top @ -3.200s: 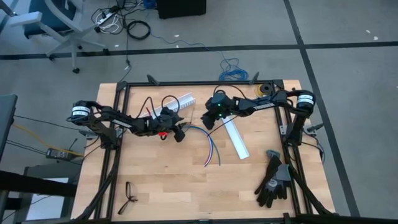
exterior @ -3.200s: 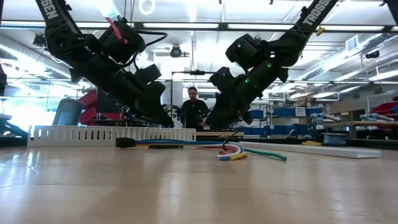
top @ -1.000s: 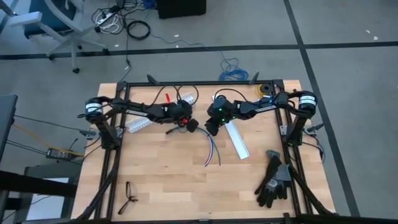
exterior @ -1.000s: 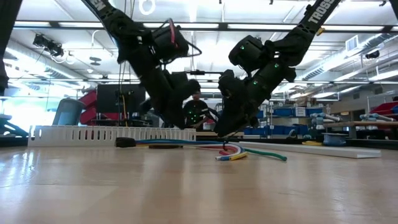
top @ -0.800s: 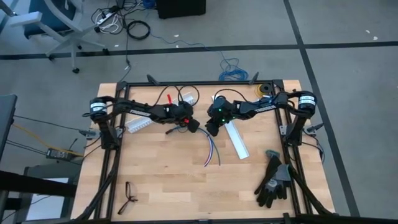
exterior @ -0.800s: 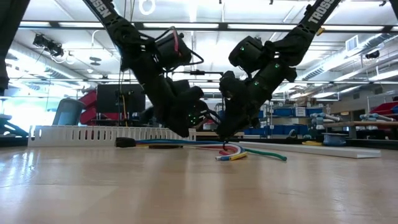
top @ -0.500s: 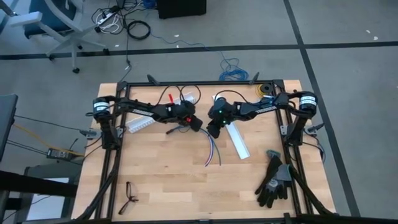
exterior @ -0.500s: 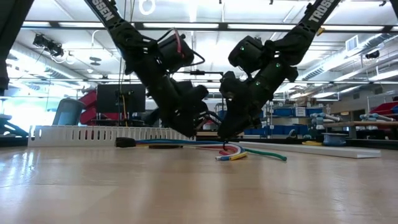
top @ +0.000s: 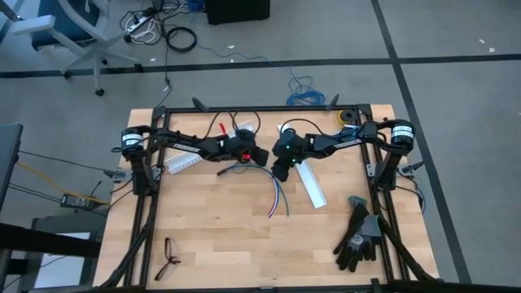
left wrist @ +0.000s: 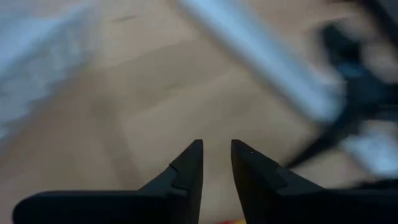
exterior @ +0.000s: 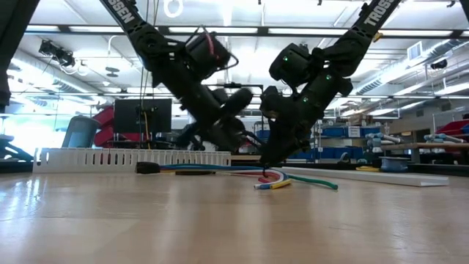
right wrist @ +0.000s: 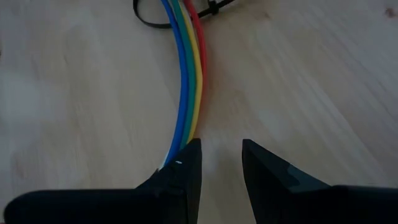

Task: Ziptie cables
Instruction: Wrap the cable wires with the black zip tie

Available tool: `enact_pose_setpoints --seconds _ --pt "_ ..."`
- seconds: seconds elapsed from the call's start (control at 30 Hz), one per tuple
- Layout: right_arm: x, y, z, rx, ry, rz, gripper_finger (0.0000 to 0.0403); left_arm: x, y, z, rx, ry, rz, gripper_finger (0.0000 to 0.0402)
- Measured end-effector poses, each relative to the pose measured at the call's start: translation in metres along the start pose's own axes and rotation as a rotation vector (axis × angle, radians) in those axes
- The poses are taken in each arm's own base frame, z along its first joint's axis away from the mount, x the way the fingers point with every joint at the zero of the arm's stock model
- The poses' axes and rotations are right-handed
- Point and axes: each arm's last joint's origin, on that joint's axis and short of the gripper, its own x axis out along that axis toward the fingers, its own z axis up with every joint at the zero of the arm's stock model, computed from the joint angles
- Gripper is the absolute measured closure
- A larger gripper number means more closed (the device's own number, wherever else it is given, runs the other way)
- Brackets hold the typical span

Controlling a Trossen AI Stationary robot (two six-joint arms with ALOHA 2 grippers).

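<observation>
We look down on a wooden table (top: pixel 220 236) with both arms reaching toward its middle from opposite sides. The cables (top: pixel 277 194) lie just past the centre, fanning from their joined end near the grippers toward six o'clock, where the loose tips spread apart. In the low view the same bundle (exterior: pixel 278 180) lies flat on the wood, its red, yellow and green ends curling toward us.

Our left gripper (top: pixel 259 156) hangs at about nine o'clock of the bundle's upper end, close to it but raised off the table in the low view (exterior: pixel 238 99). Its own camera shows the two dark fingers (left wrist: pixel 189 168) standing apart with a narrow gap and nothing between them (left wrist: pixel 216 162); the wood beyond is blurred.

Our right gripper (top: pixel 280 172) is down at the top of the bundle, at roughly one o'clock of the table's centre. From its wrist we see the blue, green, yellow and red wires (right wrist: pixel 186 81) running side by side up to one finger (right wrist: pixel 186 168), which touches or just covers them. The jaws are parted (right wrist: pixel 221 162), bare wood shows in the gap, and nothing is clamped. A thin black zip tie (right wrist: pixel 211 9) loops around the wires farther along.

A flat white strip lies at three o'clock of the cables, a white slotted channel under the left arm. Black gloves (top: pixel 358 236) sit at the table's four o'clock corner and a pair of glasses (top: pixel 168 256) at seven o'clock.
</observation>
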Motion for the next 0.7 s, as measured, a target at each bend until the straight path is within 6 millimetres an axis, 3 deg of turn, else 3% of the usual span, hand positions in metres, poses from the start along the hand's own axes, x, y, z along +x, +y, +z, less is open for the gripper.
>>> enact_pose_setpoints --seconds 0.17,0.37,0.7 --pt "0.0 0.0 0.0 -0.016 0.004 -0.005 0.03 -0.006 0.002 -0.007 0.039 0.058 0.202 0.0334" --pt "0.0 -0.001 0.0 -0.018 -0.005 -0.029 0.03 -0.012 -0.014 -0.004 0.066 0.036 0.202 0.0348" --pt "0.0 -0.001 0.0 -0.018 -0.005 -0.029 0.03 -0.003 -0.005 -0.007 0.048 0.057 0.252 0.0348"
